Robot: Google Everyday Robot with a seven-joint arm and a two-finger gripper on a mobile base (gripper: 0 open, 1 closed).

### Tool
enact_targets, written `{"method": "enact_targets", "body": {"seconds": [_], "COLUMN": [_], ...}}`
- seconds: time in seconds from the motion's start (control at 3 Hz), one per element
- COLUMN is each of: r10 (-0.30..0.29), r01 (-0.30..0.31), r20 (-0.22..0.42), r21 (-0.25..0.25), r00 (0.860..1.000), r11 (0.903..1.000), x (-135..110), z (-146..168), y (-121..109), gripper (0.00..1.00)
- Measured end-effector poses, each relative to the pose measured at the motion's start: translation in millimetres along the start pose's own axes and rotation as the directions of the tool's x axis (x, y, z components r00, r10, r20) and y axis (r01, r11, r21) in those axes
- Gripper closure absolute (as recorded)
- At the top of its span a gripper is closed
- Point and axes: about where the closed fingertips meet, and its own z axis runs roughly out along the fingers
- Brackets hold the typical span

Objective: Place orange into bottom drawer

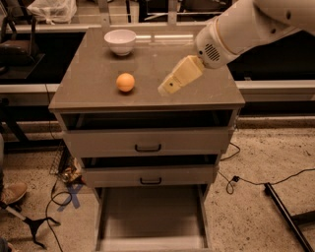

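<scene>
Gripper (pixel 170 87) right of orange (pixel 125 82) near front edge of cabinet top (pixel 88 93), jaws unreadable; bottom drawer (pixel 150 216) open

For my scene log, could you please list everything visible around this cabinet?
orange: one, orange, on the cabinet top, left of centre.
white bowl: one, white, at the back of the cabinet top, behind the orange.
cabinet: one, grey-brown, centre of view.
upper drawers: two, grey-brown with black handles, under the top.
bottom drawer: one, grey-brown, pulled out at floor level.
cables: several, black, on the floor.
plastic bag: one, whitish, back left.
arm: one, white, entering from the upper right.
gripper: one, beige, over the cabinet top, right of the orange, apart from it.
</scene>
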Motion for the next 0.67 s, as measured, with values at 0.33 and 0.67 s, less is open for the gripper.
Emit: {"method": "enact_targets", "body": {"seconds": [0.33,0.67], "r10": [0.019,0.057], "r01": [-0.019,-0.056], "r20": [0.03,0.055], "r21": [-0.001,-0.019], "r00": [0.999,0.997], "r11": [0.9998,0.9983], "x": [-17,-28], "z": [45,90], "y": [-4,-10], "gripper": [0.0,0.0]}}
